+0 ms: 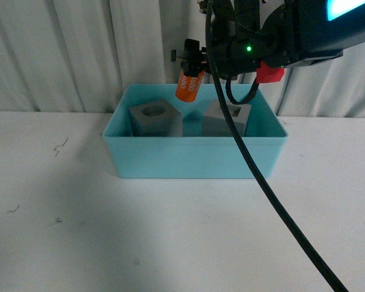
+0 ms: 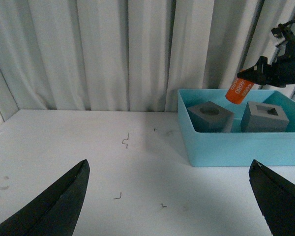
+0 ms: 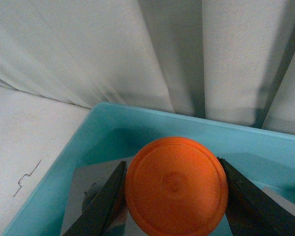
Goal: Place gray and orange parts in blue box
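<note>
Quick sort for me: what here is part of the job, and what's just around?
Job: orange cylinder held in right end effector; gray cube with round recess; gray cube with square recess; blue box.
Around: left end effector, open; white curtain; table; black cable.

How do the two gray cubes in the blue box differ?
Recess: the left gray cube has a round recess on top; the right gray cube has a square one.
Pose: the left cube sits roughly flat; the right cube looks tipped, its recessed face angled forward.
Occlusion: in the front view a black cable crosses the right cube, not the left.
Shared: matte gray, similar size, both inside the blue box.
</note>
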